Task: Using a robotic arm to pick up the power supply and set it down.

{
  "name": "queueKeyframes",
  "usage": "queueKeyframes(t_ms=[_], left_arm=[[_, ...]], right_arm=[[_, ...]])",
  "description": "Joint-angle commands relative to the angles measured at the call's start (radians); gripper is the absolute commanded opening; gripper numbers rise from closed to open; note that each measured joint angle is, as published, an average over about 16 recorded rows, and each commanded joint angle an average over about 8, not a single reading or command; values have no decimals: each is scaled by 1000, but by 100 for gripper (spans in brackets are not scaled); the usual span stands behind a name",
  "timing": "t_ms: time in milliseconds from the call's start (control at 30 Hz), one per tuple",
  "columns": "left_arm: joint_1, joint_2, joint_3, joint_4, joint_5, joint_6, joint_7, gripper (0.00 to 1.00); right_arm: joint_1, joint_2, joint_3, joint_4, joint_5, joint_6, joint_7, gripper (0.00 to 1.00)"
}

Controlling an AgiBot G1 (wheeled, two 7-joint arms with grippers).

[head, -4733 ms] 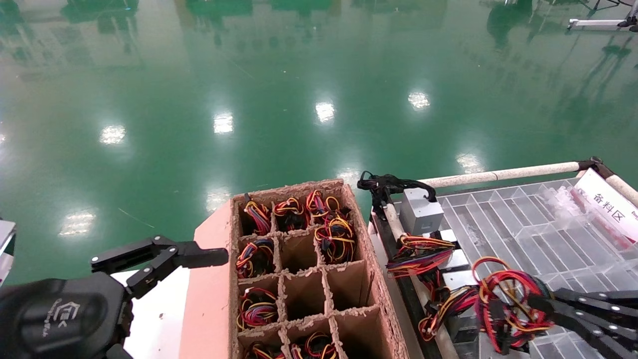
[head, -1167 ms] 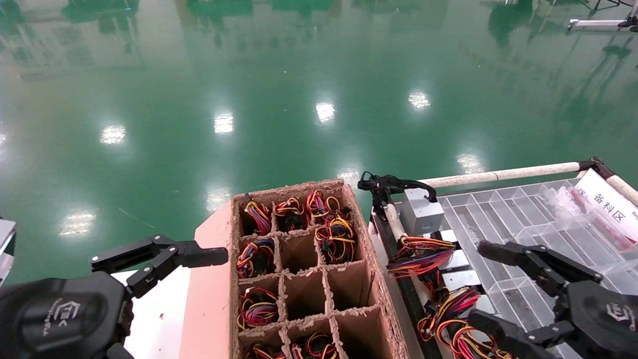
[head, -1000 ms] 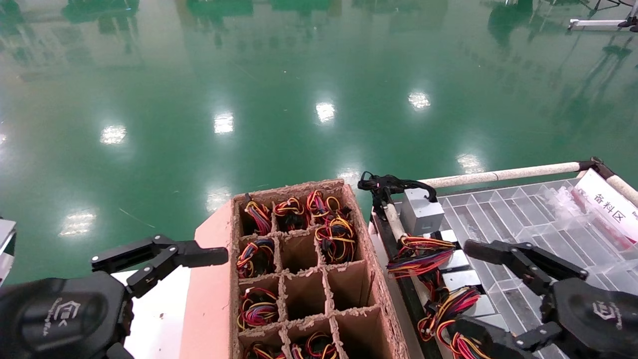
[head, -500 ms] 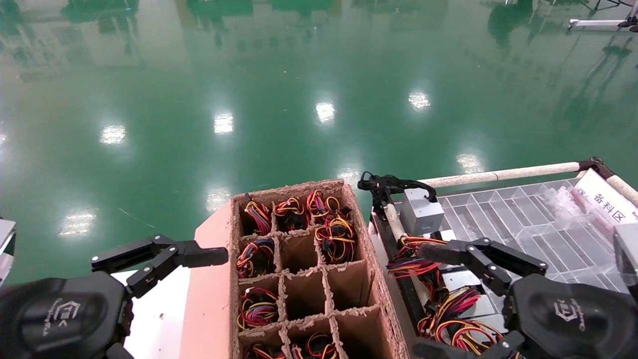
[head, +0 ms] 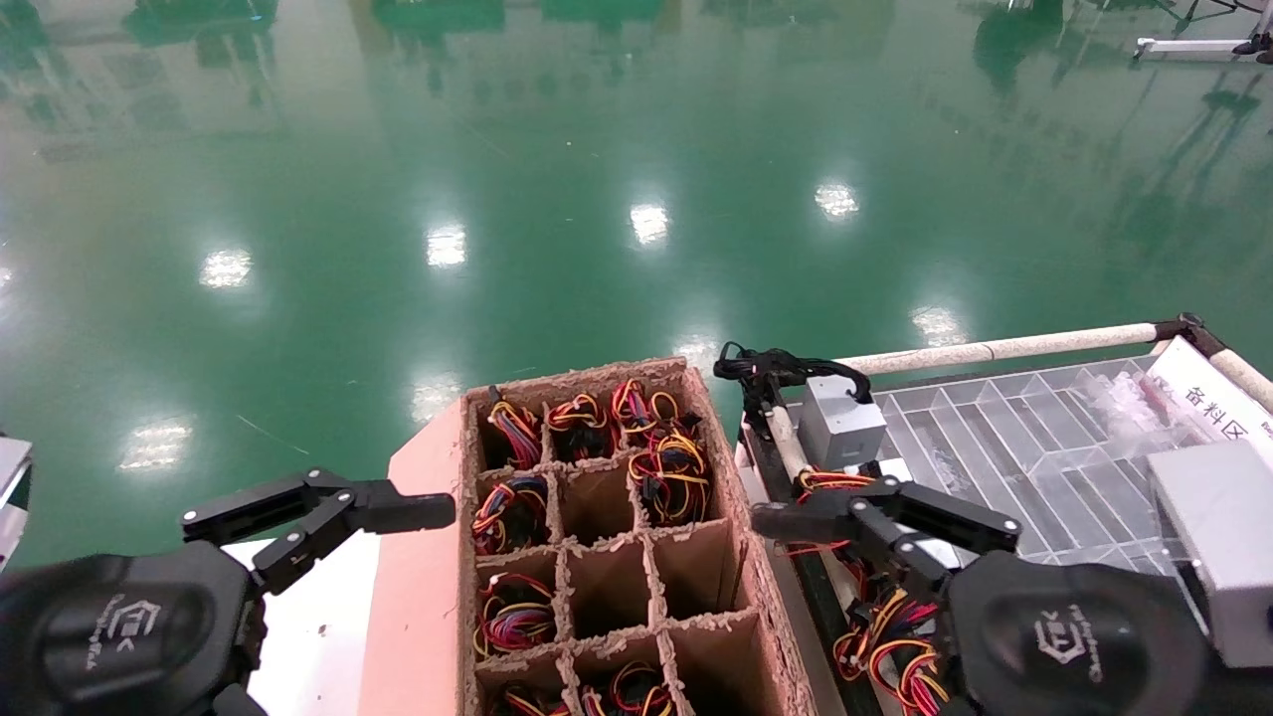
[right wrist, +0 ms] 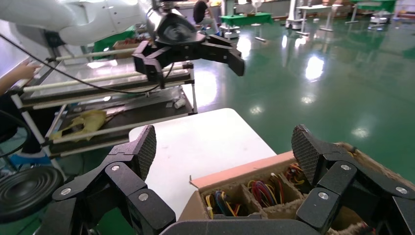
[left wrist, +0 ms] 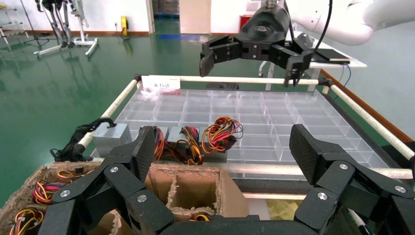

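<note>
Three power supplies (left wrist: 175,134), small silver boxes with red, yellow and black wire loops (head: 893,638), lie along the clear tray's edge nearest the cardboard box. More power supplies (head: 671,477) stand in the box's cells, wires up. My right gripper (right wrist: 223,147) is open and empty above that tray edge, pointing at the box; one of its fingers (head: 796,518) reaches over the wires. My left gripper (left wrist: 222,147) hangs open and empty on the box's other side, one of its fingers (head: 408,512) over the pink flap.
The cardboard box (head: 582,376) has several empty cells in its middle and right columns. A plain grey cube (head: 840,423) with a black cable sits at the clear tray's (head: 1004,438) far corner. A white table (head: 308,636) lies left of the box, green floor beyond.
Earlier my right gripper was on a wire bundle over the tray. It has since opened, left that supply on the tray, and swung left toward the cardboard box. The left arm has not moved.
</note>
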Motion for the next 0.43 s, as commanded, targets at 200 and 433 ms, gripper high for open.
queueKeyframes(t_ms=[200, 433], left_arm=[[0, 0, 0, 0, 0, 0, 0, 100], [0, 0, 0, 0, 0, 0, 0, 100]], right_arm=[[21, -11, 2, 42, -23, 3, 25, 100], [20, -11, 2, 38, -24, 4, 22, 100]])
